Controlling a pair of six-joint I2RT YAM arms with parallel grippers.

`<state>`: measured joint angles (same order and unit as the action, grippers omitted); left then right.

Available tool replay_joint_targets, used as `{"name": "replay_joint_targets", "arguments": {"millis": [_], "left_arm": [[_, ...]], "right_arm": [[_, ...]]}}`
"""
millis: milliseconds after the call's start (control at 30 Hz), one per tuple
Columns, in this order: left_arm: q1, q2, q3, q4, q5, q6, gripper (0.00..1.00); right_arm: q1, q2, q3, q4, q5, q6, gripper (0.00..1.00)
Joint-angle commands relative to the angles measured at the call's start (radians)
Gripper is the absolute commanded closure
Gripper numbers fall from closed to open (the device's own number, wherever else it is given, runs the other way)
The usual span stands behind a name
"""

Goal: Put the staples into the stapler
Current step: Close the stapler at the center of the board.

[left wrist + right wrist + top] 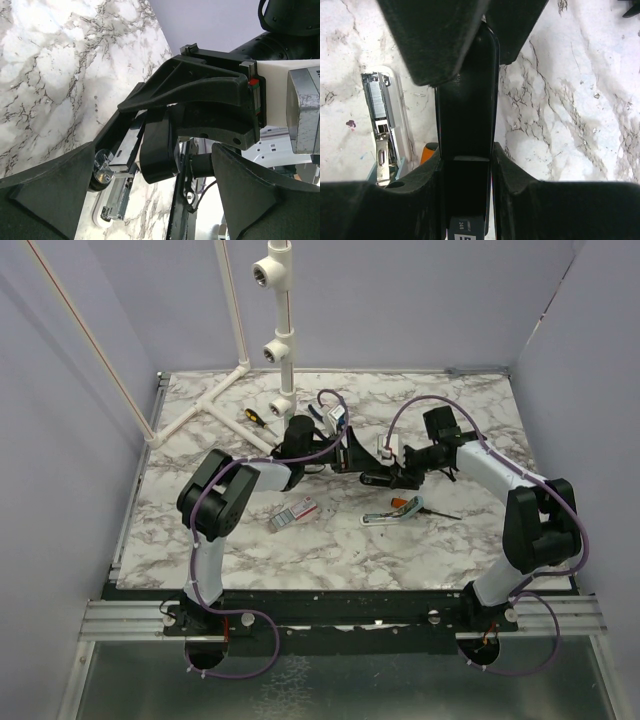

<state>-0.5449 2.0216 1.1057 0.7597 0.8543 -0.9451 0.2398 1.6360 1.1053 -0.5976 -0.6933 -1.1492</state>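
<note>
**Stapler**: black, slim. It was held above the middle of the desk, clamped in the right tool. The long axis was set roughly left to right across the desk, with the free end pointed toward the left tool. In the right wrist view it was pointed straight away from the camera.

**Left tool:** fingers were spread wide, nothing gripped.

**Staples**: white and red box, laid flat on the desk, nearer the arms' bases and left of the stapler.

Two staplers, one staple box, two screwdrivers (yellow-handled one, orange-handled one)
</note>
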Motion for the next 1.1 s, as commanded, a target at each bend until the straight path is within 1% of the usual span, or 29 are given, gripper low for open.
{"name": "replay_joint_targets", "arguments": {"millis": [0, 233, 633, 933, 1067], "left_arm": [[0.016, 0.01, 0.04, -0.011, 0.02, 0.024, 0.01], [0.027, 0.014, 0.051, -0.022, 0.008, 0.041, 0.01], [0.028, 0.038, 0.035, -0.063, 0.083, 0.002, 0.01], [0.022, 0.039, 0.02, -0.065, 0.131, -0.037, 0.01], [0.016, 0.051, 0.019, -0.065, 0.144, -0.071, 0.01]], "right_arm": [[-0.007, -0.026, -0.001, -0.026, -0.063, -0.04, 0.97], [-0.007, -0.04, -0.019, -0.03, -0.062, -0.054, 0.97], [-0.007, -0.093, -0.047, 0.049, -0.104, 0.0, 0.96], [-0.007, -0.093, -0.049, 0.153, -0.077, 0.09, 0.96], [-0.006, -0.094, -0.055, 0.173, -0.079, 0.095, 0.96]]}}
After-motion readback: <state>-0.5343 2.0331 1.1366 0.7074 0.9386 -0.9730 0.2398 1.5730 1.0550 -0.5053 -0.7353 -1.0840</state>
